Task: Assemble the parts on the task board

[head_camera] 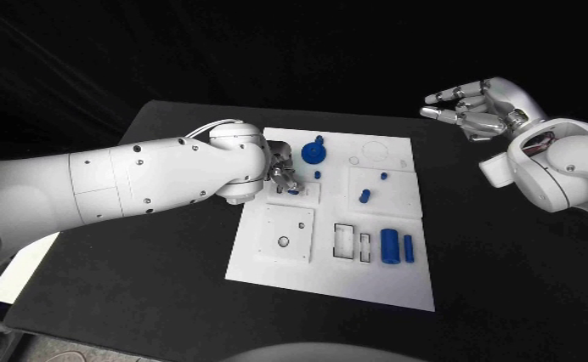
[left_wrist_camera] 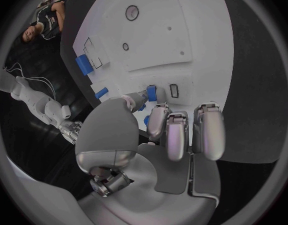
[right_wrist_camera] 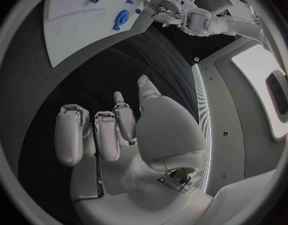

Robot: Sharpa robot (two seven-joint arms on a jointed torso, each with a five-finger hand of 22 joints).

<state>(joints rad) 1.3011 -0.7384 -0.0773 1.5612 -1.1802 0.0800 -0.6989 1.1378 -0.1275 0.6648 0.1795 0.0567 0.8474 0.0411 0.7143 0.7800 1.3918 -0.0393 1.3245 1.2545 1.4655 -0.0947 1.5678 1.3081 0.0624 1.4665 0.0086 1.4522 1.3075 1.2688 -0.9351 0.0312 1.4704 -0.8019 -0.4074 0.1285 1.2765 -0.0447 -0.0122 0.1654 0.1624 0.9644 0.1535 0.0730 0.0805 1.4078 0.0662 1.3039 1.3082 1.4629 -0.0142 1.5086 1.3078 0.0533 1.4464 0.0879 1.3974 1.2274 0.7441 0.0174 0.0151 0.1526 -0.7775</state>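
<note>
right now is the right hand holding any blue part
No, the right hand hangs off the task board beyond the table's far right corner with its fingers curled around nothing.

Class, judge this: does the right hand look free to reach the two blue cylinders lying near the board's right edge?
Probably yes. The right hand hangs empty beyond the task board, nothing lies between it and the blue cylinders, and the left hand works elsewhere on the board.

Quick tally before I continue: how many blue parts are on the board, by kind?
Blue gear with its knob: 1
Large blue cylinders: 2
Small blue pegs: 4, one at the left hand's fingertips
Total: 7
</note>
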